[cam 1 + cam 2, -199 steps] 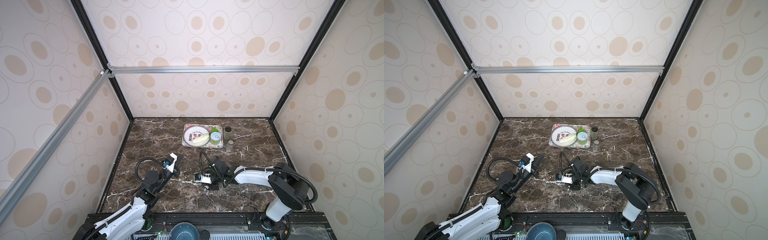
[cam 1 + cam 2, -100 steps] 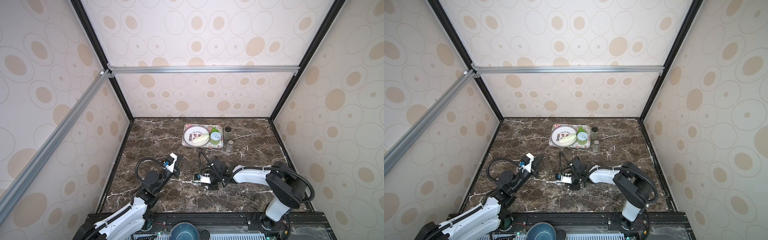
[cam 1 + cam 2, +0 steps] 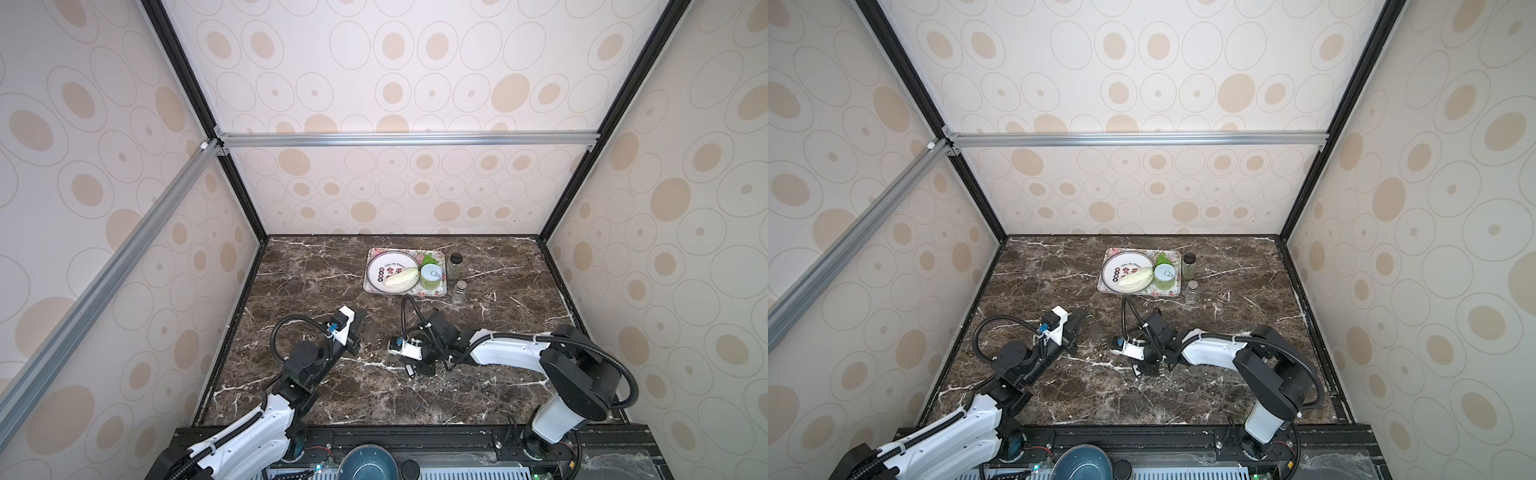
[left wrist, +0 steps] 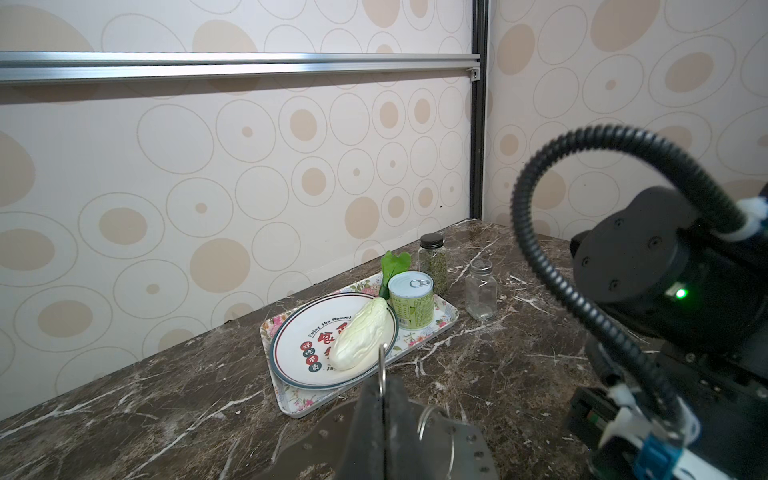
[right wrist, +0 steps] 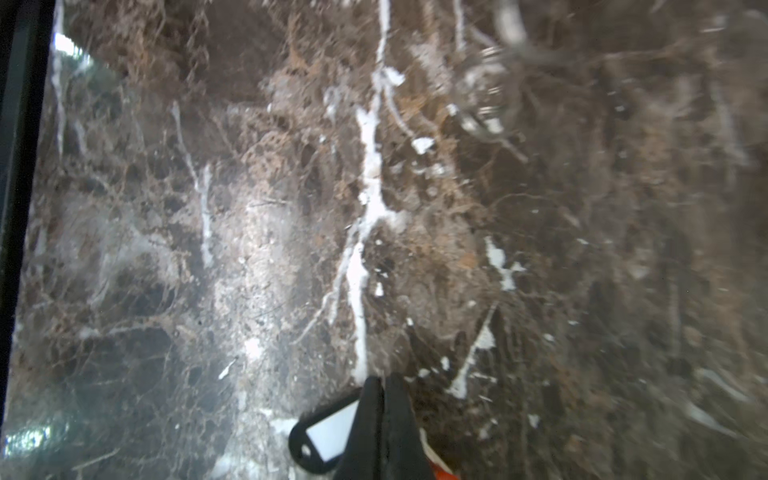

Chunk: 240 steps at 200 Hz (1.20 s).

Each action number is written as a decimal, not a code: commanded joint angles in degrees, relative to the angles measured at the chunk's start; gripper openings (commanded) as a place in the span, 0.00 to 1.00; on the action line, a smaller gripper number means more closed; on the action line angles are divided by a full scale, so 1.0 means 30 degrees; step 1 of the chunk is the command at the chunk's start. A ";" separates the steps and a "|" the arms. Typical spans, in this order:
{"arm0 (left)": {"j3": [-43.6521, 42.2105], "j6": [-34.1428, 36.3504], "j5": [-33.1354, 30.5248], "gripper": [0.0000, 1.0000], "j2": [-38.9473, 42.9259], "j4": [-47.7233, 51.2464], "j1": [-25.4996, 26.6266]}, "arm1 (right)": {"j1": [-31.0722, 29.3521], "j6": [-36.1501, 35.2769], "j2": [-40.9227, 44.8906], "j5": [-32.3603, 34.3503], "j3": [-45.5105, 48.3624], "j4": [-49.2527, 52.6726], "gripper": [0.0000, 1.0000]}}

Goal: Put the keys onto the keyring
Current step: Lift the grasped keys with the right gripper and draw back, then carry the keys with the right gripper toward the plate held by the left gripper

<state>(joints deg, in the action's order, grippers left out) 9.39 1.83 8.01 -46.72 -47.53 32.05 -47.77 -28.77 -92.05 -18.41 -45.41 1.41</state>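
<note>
left gripper (image 4: 382,386) pinched shut on keyring (image 4: 469,440), high over mid table (image 3: 457,386) | right gripper (image 5: 383,381) clamped on keys (image 5: 328,432), near it | risk, I'd say: keys swivel in that tip pinch, slip out or miss the keyring

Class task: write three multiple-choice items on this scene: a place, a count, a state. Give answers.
1. Where is the green tin can with silver pull-tab lid?
A. On the floral rectangular tray, beside the round white plate
B. On bare marble
C. On a jar

2. How many small glass jars stand beside the tray?
A. One
B. Two
C. Four

3. How do the right gripper's jaws stand?
A. Wide open
B. Shut
C. Unseen

1 A: it stands on the tray by the plate.
2 B: one dark-lidded with green herbs, one clear, silver-lidded.
3 B: its black fingers meet beside a black, white-labelled tag.
</note>
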 commanded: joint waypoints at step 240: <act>0.0650 -0.2403 0.7377 0.00 -0.4425 -0.6162 0.0655 | 0.0279 1.7465 1.4723 0.8236 0.5016 -0.0963 0.00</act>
<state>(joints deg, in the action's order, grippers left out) 11.53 -1.45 25.96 -58.43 -55.68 32.82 -47.11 19.16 -50.22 6.09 -31.27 -2.22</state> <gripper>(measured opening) 0.048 0.045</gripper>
